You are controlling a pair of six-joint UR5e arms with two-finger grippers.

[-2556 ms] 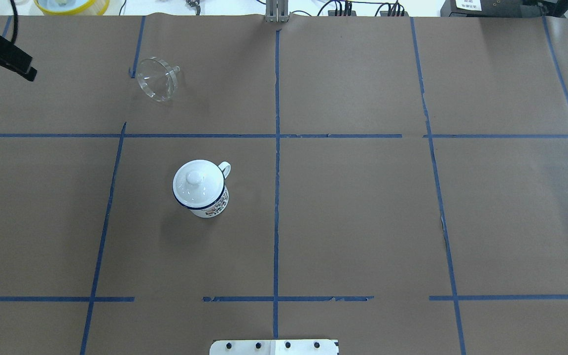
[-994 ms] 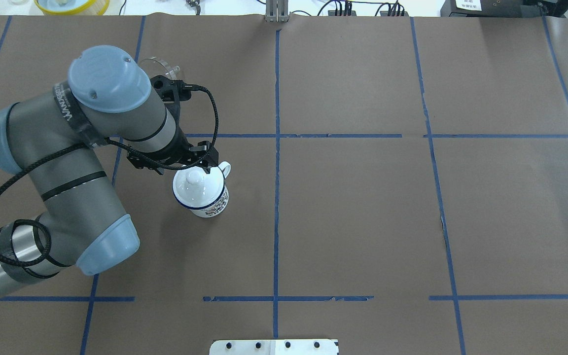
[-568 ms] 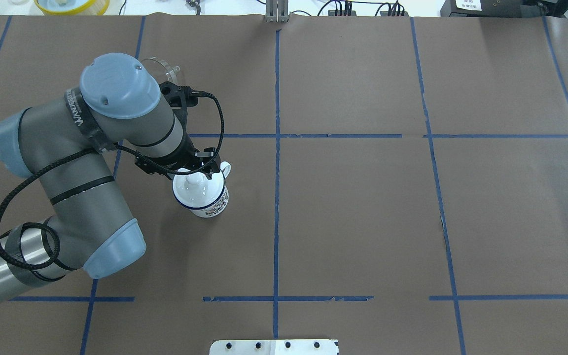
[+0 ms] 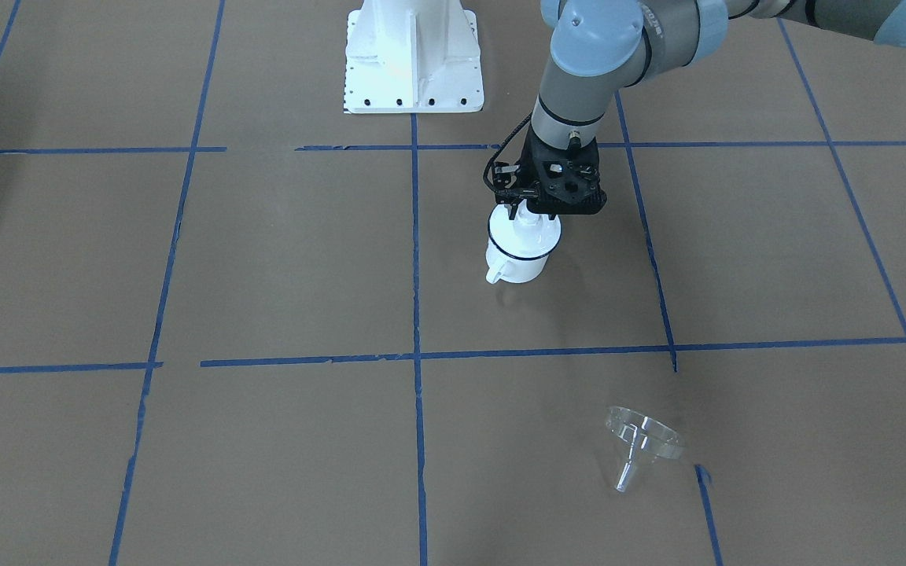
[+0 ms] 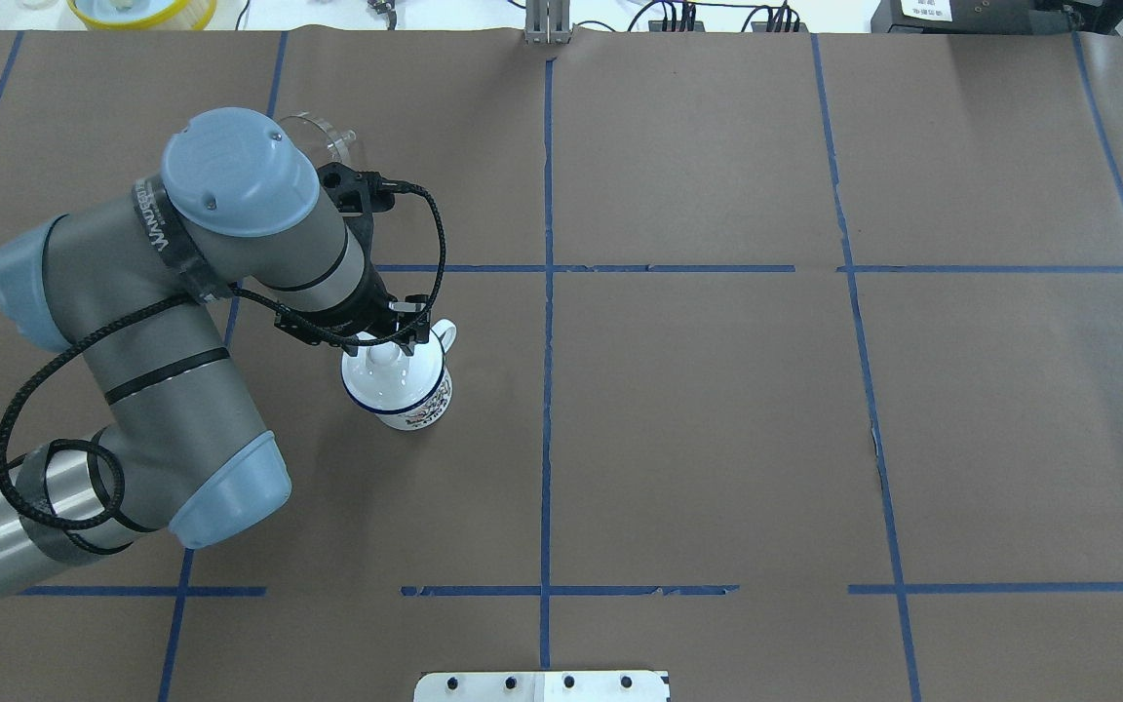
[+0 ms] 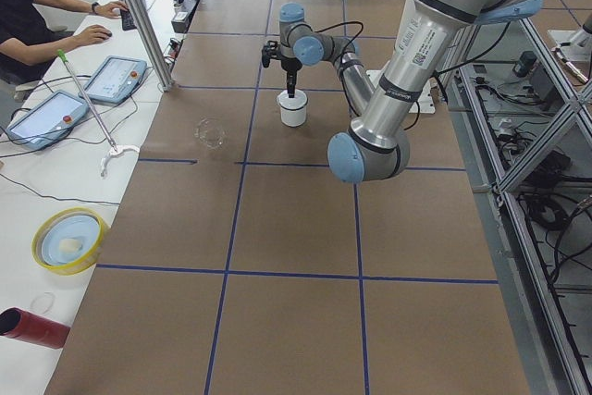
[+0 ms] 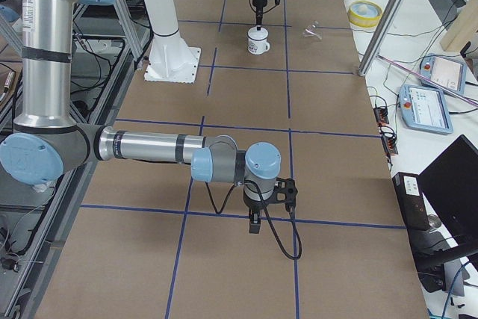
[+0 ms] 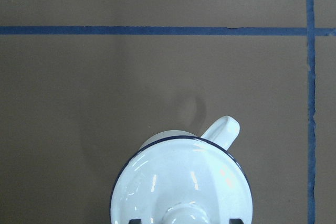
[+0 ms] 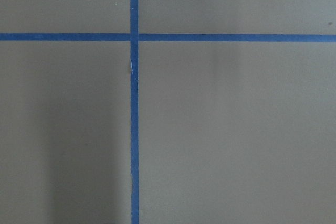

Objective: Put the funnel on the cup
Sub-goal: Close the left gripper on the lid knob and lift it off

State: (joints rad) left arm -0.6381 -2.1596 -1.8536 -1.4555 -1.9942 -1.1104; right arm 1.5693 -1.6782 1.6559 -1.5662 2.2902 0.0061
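While the funnel [image 4: 642, 440] lies apart, the left claw [image 4: 528, 214] straddles the lid knob [image 8: 185, 214].

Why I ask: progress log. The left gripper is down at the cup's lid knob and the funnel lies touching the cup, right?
No: the funnel lies on the table well apart from the cup, not touching it; the front-facing view shows this. The left gripper is down at the lid knob.

Left hand [image 4: 528, 211] low and vertical, fingers apart.
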